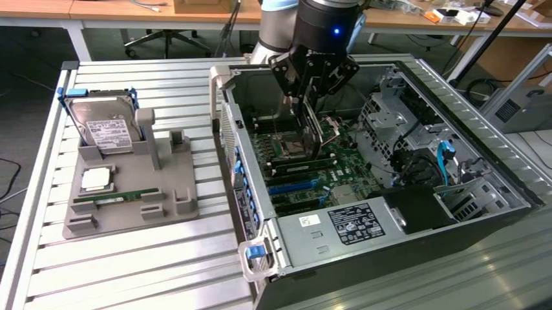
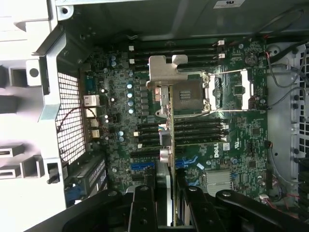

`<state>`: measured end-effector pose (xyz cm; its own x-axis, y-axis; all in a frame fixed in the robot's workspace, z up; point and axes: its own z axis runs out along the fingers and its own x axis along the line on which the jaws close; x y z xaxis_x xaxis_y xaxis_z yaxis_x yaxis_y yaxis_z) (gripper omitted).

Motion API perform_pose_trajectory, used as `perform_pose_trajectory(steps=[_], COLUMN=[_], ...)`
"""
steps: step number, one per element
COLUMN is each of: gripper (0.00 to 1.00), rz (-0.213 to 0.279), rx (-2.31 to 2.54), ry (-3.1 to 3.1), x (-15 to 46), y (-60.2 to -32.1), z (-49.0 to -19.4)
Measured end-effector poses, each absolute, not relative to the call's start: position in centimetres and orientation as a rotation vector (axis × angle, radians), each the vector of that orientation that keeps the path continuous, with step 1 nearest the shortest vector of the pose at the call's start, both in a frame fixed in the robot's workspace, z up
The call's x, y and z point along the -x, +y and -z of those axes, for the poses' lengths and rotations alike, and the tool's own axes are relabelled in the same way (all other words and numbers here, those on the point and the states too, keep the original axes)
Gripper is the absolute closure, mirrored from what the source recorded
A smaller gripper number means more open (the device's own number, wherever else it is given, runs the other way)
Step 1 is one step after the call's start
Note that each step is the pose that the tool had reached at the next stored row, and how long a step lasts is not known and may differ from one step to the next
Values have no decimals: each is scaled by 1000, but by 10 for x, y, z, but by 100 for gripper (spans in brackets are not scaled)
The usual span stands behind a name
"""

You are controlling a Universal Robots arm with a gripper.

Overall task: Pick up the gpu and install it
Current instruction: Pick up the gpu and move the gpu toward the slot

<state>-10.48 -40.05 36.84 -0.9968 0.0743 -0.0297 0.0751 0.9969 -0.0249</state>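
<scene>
1. gpu point(image 1: 312, 129) point(image 2: 167, 126): thin card held on edge, upright, inside the open computer case point(image 1: 470, 113). It hangs over the motherboard point(image 1: 350, 165) point(image 2: 231, 145), near the far end of the board in the exterior view. Whether its lower edge touches the board cannot be told.
2. Silver bracket point(image 2: 161, 72): at one end of the gpu, seen edge-on from the wrist, beside the processor socket point(image 2: 189, 94).
3. Hand point(image 1: 312, 93) point(image 2: 168, 205): black fingers point(image 2: 142, 208) pressed against both faces of the gpu, pinching it from above. The arm comes down from the far side into the case.
4. Blue slots point(image 1: 289, 187) point(image 2: 142, 165): on the motherboard, nearer than the gpu in the exterior view; the card's line crosses between them in the wrist view.
5. Power supply point(image 1: 353, 223): labelled grey box at the near end of the case.
6. Grey holder point(image 1: 129, 200): on the slatted worktop point(image 1: 129, 265), to the exterior view's left of the case and well apart from the hand.
7. Hard drive point(image 1: 103, 129): silver with white label, standing tilted at the holder's far end.
8. Memory stick point(image 1: 116, 196): slim, green, lying flat near the holder's near end.
</scene>
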Motion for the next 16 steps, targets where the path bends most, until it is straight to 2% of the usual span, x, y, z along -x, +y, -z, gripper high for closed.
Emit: perform_pose_trajectory(steps=[16], gripper=[73], rz=[40], rx=[-116], ry=[3110], x=[97], y=[-401], z=[-366])
